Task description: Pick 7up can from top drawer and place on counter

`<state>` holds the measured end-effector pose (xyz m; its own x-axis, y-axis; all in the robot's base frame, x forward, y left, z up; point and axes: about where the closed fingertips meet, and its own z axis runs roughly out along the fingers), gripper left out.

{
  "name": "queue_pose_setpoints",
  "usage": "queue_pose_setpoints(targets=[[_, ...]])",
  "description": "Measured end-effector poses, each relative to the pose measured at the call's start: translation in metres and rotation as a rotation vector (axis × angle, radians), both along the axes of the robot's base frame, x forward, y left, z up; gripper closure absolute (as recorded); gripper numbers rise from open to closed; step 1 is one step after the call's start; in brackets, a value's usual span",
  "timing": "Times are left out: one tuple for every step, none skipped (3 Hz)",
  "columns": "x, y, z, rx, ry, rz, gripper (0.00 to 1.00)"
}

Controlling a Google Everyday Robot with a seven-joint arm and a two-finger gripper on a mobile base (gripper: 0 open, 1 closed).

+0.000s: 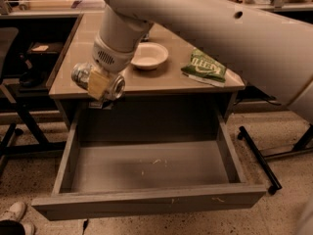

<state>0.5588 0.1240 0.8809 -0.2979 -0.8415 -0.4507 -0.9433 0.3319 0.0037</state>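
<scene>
Drawer (146, 202): pulled fully out below the counter; its grey floor shows only a few pale scuffs near the middle.
Bowl (149, 56): white and shallow, on the counter just right of the wrist; its visible inside is plain white.
Counter (78, 43): tan top carrying the bowl and, towards the right front corner, a green bag (204, 68) lying flat.
Can (81, 74): silvery, lying on its side in the gripper, at the counter's front left edge and above the drawer's back left corner. It is out of the drawer. Whether it touches the counter top cannot be told.
Gripper (98, 82): closed around the can's middle, with a tan finger pad (100, 81) pressed across the can's side and both can ends sticking out past it.
Arm: a thick pale link enters from the upper right, crosses over the counter, then bends down at the wrist (117, 38). The wrist points down and to the left, towards the counter's front edge.
Floor: a white shoe (12, 212) shows at the lower left corner.
</scene>
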Motion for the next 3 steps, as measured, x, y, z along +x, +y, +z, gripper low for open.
queue_pose_setpoints(targets=[[0.038, 0.015, 0.000, -0.010, 0.002, -0.011, 1.00], [0.075, 0.029, -0.007, -0.019, 0.006, -0.014, 1.00], [0.107, 0.044, -0.017, -0.030, 0.014, -0.015, 1.00]])
